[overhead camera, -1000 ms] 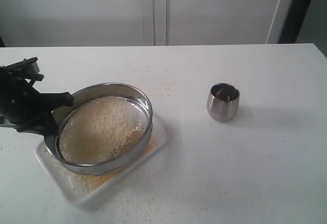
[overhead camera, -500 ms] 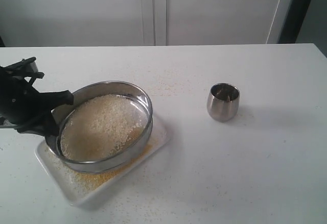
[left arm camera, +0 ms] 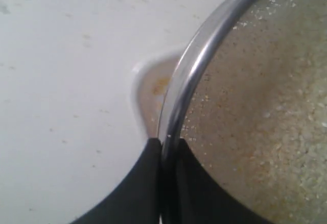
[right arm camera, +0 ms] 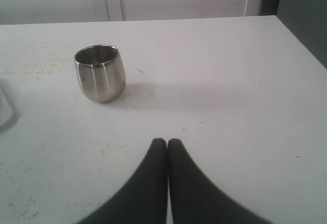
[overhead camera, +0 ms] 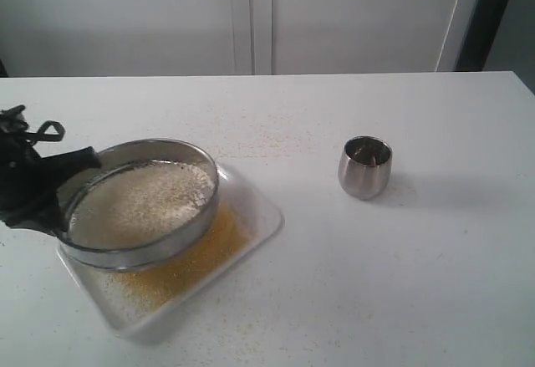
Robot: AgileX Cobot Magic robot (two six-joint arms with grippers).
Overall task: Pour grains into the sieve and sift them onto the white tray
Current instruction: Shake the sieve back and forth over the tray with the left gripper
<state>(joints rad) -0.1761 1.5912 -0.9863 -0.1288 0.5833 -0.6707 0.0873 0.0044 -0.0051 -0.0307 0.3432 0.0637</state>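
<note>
The round steel sieve (overhead camera: 138,204) hangs just above the left part of the white tray (overhead camera: 259,208), holding whitish grains (overhead camera: 138,200). Yellow grains (overhead camera: 196,250) lie spread on the tray floor under and to the right of it. My left gripper (overhead camera: 63,187) is shut on the sieve's left rim; in the left wrist view its black fingers (left arm camera: 145,183) pinch the shiny rim wall (left arm camera: 194,66) of the sieve, with the tray corner (left arm camera: 148,89) below. My right gripper (right arm camera: 167,142) is shut and empty over bare table, out of the exterior view.
A small rounded steel cup (overhead camera: 365,166) stands upright to the right of the tray, also in the right wrist view as the cup (right arm camera: 100,72). Loose granules are scattered on the white table (overhead camera: 276,137) around the tray. The table's far edge meets a white wall.
The sieve has swung to the left with my left gripper, uncovering the tray's right part and its layer of yellow grains. The cup has not moved.
</note>
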